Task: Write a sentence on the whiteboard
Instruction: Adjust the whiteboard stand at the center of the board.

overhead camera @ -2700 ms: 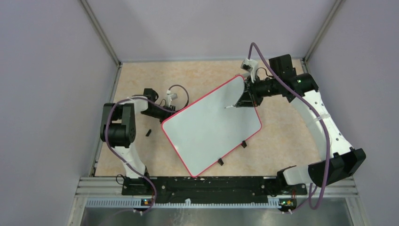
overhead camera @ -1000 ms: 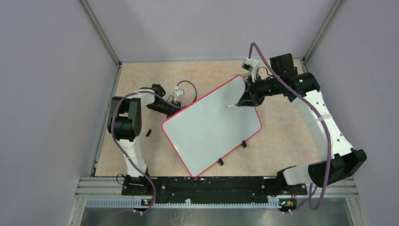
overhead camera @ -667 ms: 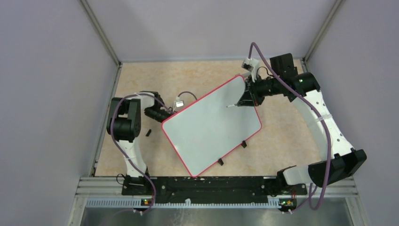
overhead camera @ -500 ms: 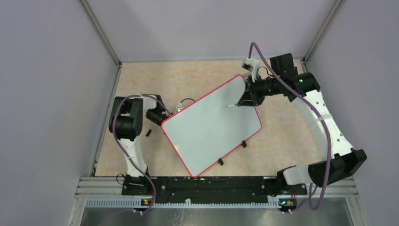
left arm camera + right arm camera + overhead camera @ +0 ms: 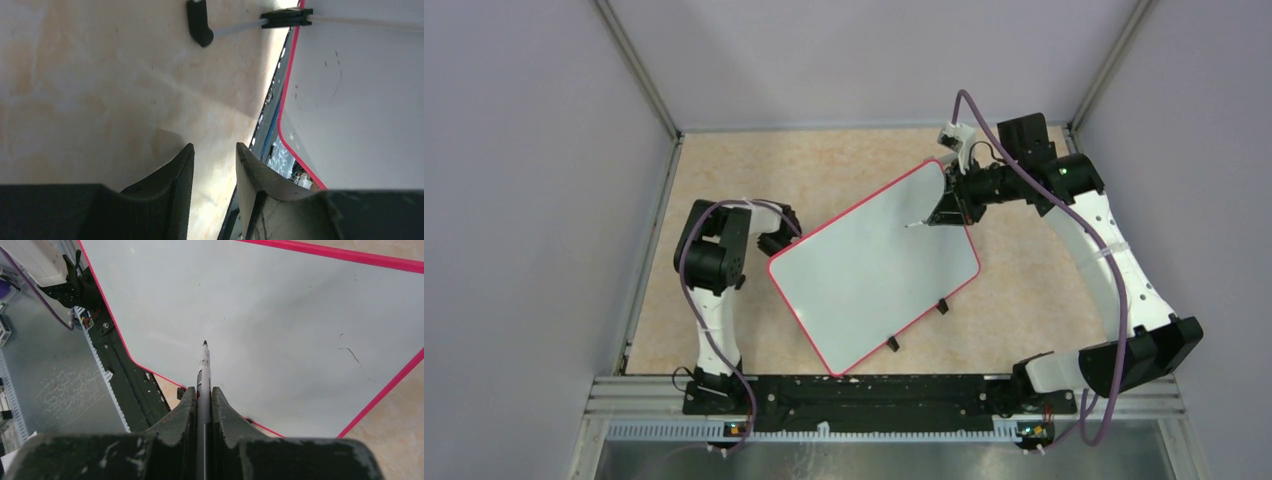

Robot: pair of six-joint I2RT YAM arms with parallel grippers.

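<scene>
Top external, one whiteboard [image 5: 874, 275], two clips [image 5: 942, 306], marker [image 5: 913, 226]

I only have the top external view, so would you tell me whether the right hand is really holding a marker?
Observer: Yes; the right wrist view shows the right hand shut on a white marker, black tip pointing at the whiteboard.
Operator: Is anything written yet?
Observer: No words; only a few faint dark marks near one edge.
Operator: And the other arm?
Observer: The left hand has its fingers apart, nothing between them, over the table under the board's corner.
</scene>
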